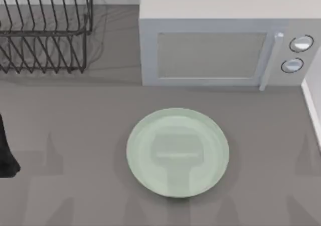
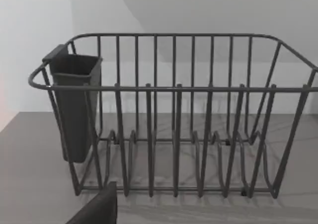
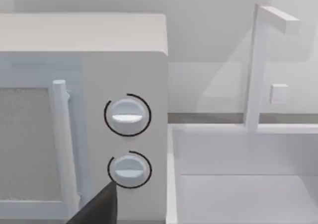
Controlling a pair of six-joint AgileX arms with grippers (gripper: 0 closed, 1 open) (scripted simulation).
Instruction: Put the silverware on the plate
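The left arm waits at the table's 9 o'clock edge. The left gripper faces the wire dish rack at 10 o'clock and its dark utensil caddy. How far either pincer is open, I cannot tell. Where the spoon is, I cannot tell either. The caddy seems likeliest, so come down from above and lift straight up. The pale-green plate lies just 6 o'clock of centre. The right gripper faces the microwave at 1 o'clock.

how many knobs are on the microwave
2. Both sit on the microwave front panel, right of its door handle: the upper knob and the lower knob directly below it. The right wrist view shows the same pair, stacked.
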